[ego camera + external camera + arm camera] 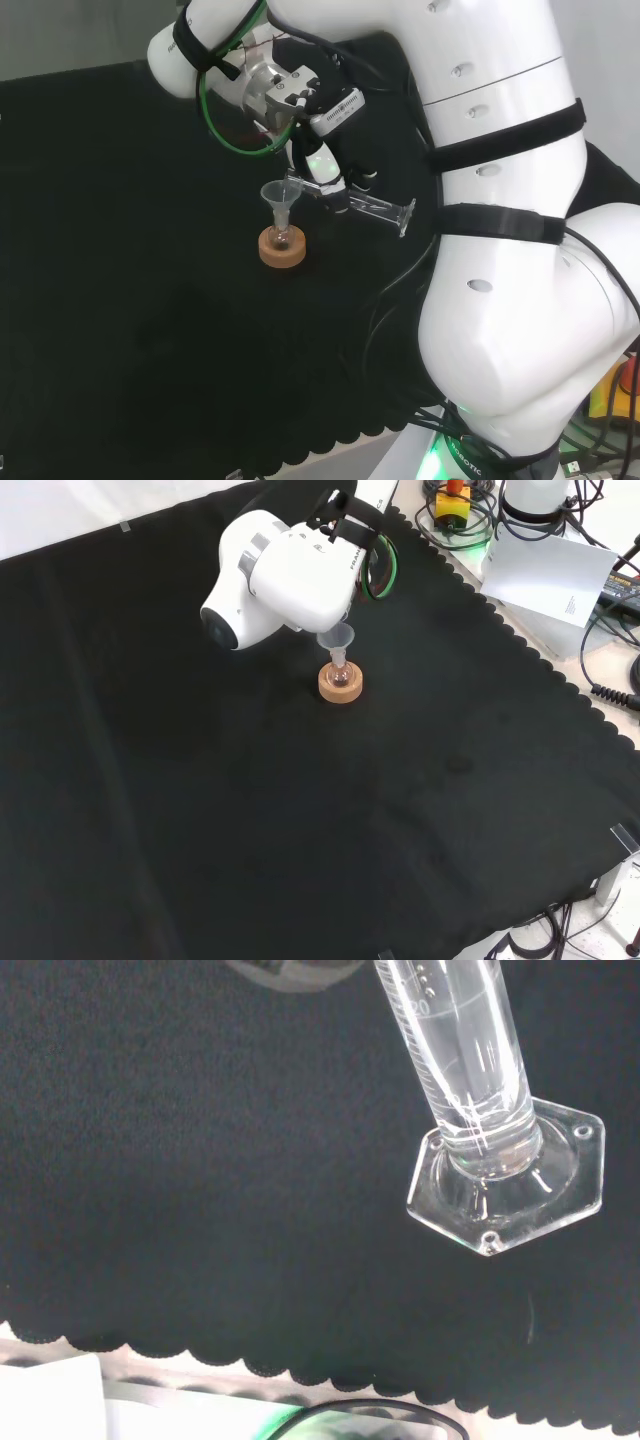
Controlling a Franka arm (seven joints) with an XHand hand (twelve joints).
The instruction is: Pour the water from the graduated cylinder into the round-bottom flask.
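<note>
Graduated cylinder, tipped almost level in hand, fingers curling round it, mouth resting over funnel of round-bottom flask on cork ring.

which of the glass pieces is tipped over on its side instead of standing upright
The graduated cylinder: the hand holds it nearly level above the cloth, its hexagonal foot off the bench. The funnel and round-bottom flask stand upright on the cork ring.

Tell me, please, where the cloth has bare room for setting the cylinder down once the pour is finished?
In the front view, the black cloth lies bare below and left of the cork stand. It is crowded around the funnel, where the hand holds the tilted graduated cylinder beside the arm's links.
</note>
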